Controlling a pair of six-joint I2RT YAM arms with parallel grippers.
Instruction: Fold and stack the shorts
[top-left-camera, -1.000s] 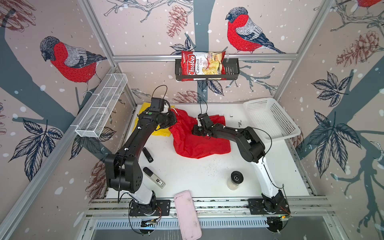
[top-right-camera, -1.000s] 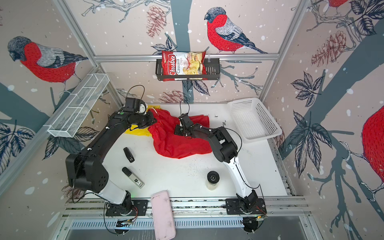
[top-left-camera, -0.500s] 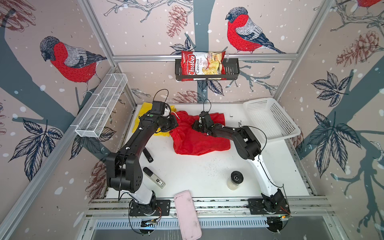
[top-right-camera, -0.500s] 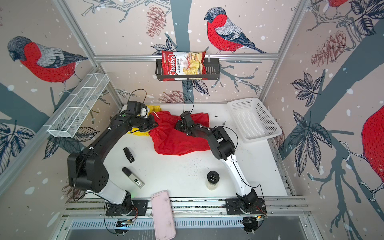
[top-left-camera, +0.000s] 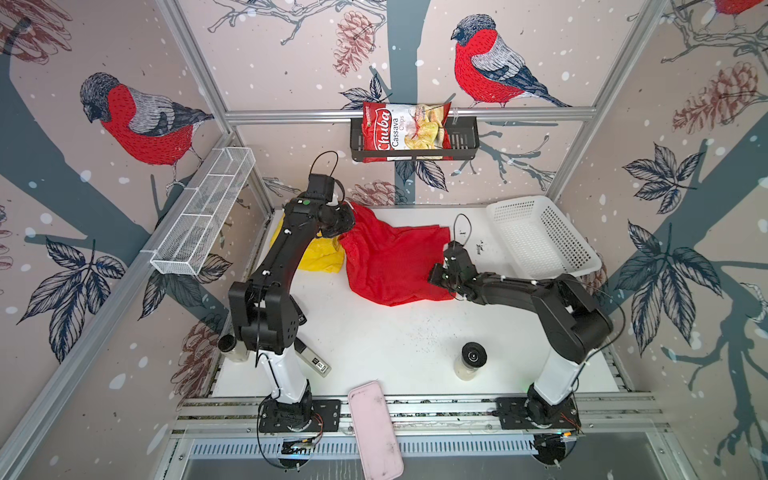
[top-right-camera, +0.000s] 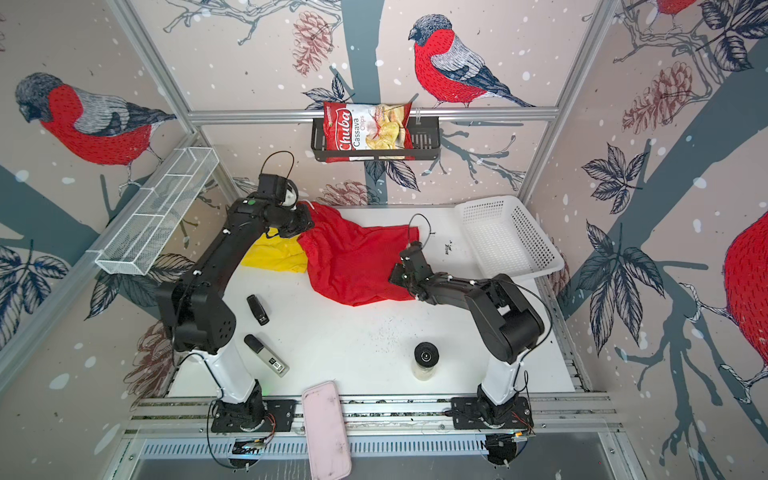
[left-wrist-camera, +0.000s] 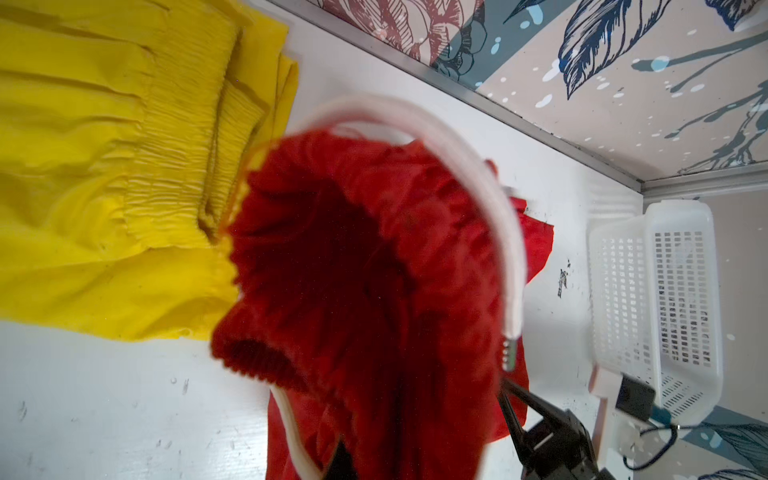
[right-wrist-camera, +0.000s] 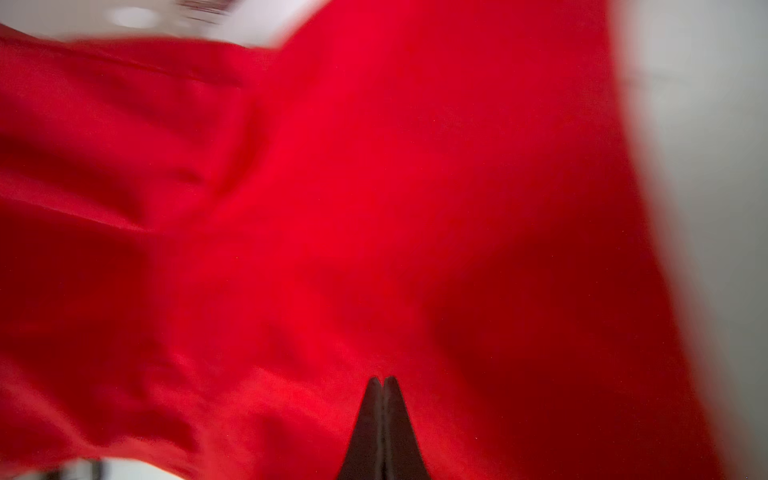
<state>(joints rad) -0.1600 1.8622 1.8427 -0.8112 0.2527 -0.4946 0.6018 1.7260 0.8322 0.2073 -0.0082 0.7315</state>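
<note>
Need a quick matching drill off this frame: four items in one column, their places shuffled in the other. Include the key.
Items
1. red shorts
2. yellow shorts
3. chips bag
4. white basket

Places
A. in the black wall rack
B. back right corner of the table
C. spread between the left gripper and the right gripper
D. lying on the table, back left

Pairs: 1-C, 2-D, 3-A, 4-B

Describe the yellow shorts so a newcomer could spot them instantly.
Look at the far-left corner of the white tabletop, beneath the left arm. The folded bright yellow fabric shorts lie there beside the red mesh shorts; nothing else on it is yellow.
</note>
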